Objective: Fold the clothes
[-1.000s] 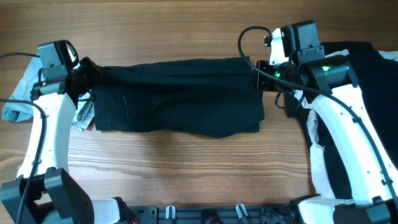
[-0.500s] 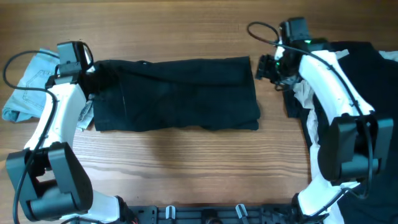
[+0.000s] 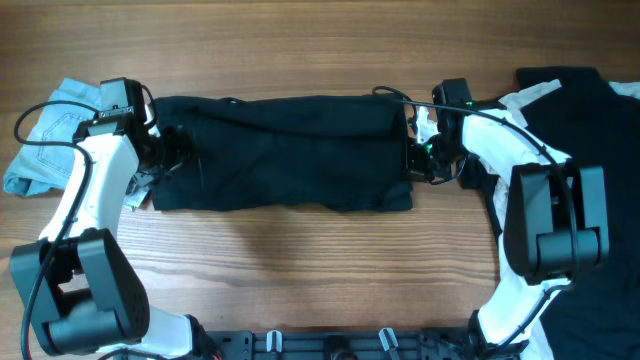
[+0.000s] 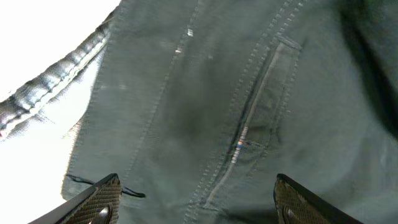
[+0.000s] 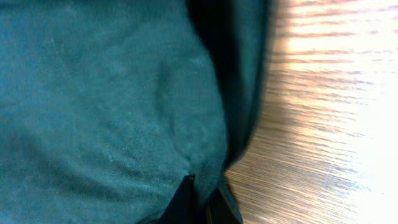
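Flanking black shorts (image 3: 285, 150) at opposite edges: left hand (image 3: 168, 152), right hand (image 3: 416, 160).

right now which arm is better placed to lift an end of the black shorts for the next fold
Right, probably. The right pincer looks closed on the edge of the black shorts, so it could lift at once. The left pincer is open over the fabric, gripping nothing.
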Available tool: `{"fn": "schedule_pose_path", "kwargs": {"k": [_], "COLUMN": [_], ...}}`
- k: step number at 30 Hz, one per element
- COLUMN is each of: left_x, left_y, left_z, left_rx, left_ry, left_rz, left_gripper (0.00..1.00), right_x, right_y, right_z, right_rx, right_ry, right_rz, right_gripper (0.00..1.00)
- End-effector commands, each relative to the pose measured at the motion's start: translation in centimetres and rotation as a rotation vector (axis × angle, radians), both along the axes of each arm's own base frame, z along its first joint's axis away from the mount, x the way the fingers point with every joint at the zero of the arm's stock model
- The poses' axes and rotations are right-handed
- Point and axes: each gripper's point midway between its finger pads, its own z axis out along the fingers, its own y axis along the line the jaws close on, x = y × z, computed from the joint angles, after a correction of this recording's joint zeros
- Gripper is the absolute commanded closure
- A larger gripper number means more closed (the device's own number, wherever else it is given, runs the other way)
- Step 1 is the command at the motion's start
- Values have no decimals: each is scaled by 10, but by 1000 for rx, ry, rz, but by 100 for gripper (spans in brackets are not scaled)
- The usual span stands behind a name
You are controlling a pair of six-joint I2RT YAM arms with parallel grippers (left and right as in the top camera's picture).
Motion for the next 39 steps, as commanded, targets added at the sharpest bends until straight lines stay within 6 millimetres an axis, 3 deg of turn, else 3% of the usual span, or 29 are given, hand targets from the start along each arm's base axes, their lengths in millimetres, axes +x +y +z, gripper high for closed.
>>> {"fn": "schedule_pose_path", "kwargs": {"k": [1,2,3,4,7,10,11,13,15,18,19,20,21,22,24,26,27,28,29,30,31,33,36,39], "left_x": [1,1,1,1,-4,-16,-19,-27,-30,-31,-30,-29,-28,-28,-28,-28,-28,-28,-28,-28,-28,-27,-19,9], "left_y": [-2,-2,-2,-2,-4,-21,-25,-44,-58,-69,-70,-70,-70,-70,-70,-68,-68,-68,-67,-65,-65,-65,-65,-65], "left_z": [8,8,8,8,4,-14,-20,-39,-47,-52,-52,-52,-52,-52,-52,-52,-52,-52,-52,-53,-52,-51,-31,19], "left_rx": [-7,-7,-7,-7,-13,-37,-37,-50,-75,-71,-70,-70,-69,-68,-68,-61,-61,-59,-51,-43,-43,-41,-36,-13], "left_ry": [-16,-16,-17,-16,7,40,44,43,35,22,18,15,10,9,11,11,11,11,12,13,13,7,-24,-183], "left_rz": [-36,-36,-36,-36,-39,-80,-94,-163,-196,-234,-237,-237,-237,-237,-237,-235,-235,-235,-234,-232,-232,-239,-257,-260], "left_gripper": [20,19,18,18,20,28,31,38,47,76,78,81,84,85,86,87,86,80,67,57,44,34,32,34], "right_x": [20,21,19,16,25,43,46,53,65,78,88,102,126,138,162,179,181,180,179,173,167,141,94,44], "right_y": [-92,-94,-89,-89,-83,-55,-46,-27,-6,-2,-3,-3,3,6,-14,-58,-70,-77,-83,-89,-89,-76,-61,-64], "right_z": [37,48,61,69,91,98,94,70,58,33,32,36,53,71,110,134,135,134,131,124,119,108,90,72], "right_rx": [-374,-353,-304,-305,-261,-88,-46,10,96,88,86,97,173,246,307,289,285,270,240,208,209,245,240,158], "right_ry": [-47,-55,-73,-83,-167,-241,-246,-206,-212,-166,-195,-256,-363,-424,-537,-622,-633,-638,-648,-631,-597,-496,-323,-121], "right_rz": [-225,-220,-179,-182,-203,-183,-172,-186,-157,-284,-308,-307,-296,-283,-334,-457,-480,-475,-456,-443,-439,-360,-252,-217], "right_gripper": [96,87,32,23,25,34,36,31,29,27,30,43,90,96,96,96,71,54,48,22,19,19,37,43]}}
